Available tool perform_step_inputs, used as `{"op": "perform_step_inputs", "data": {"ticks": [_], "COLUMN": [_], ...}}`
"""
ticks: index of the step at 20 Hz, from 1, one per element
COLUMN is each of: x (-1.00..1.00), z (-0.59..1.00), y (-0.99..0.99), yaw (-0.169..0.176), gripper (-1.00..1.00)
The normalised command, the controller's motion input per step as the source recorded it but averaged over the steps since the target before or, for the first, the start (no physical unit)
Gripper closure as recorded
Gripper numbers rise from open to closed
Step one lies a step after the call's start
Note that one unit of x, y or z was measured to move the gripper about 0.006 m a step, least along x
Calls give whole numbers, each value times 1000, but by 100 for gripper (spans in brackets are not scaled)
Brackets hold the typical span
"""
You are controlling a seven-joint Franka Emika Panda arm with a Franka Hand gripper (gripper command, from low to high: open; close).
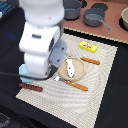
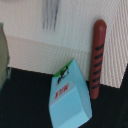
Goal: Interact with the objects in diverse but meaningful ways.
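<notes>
A pale blue carton-like container (image 2: 67, 97) with a green and red mark lies on the black table just off the mat's edge. In the exterior view it shows as a pale blue patch (image 1: 22, 73) under my arm's white wrist (image 1: 40, 52). A dark red-brown sausage (image 2: 97, 55) with dark stripes lies beside it on the mat (image 2: 60, 40), seen also in the exterior view (image 1: 31, 87). The yellow packet (image 1: 88, 46) lies at the mat's far side. A white oblong piece (image 1: 70, 68) rests on a tan plate (image 1: 61, 74). My gripper's fingers are hidden behind the arm.
One more sausage lies on the mat near the plate. Grey pots (image 1: 95, 19) stand on the wooden surface at the back. A grey fork-like thing (image 2: 50, 17) lies on the mat. A blurred grey shape (image 2: 3, 55) sits at the wrist picture's edge.
</notes>
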Motion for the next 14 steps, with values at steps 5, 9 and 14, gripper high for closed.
{"op": "perform_step_inputs", "data": {"ticks": [5, 9, 14], "x": [-319, 63, 11], "z": [-431, -181, -184], "y": [-420, -143, 2], "yaw": [45, 2, 21], "gripper": [-100, -100, -100]}}
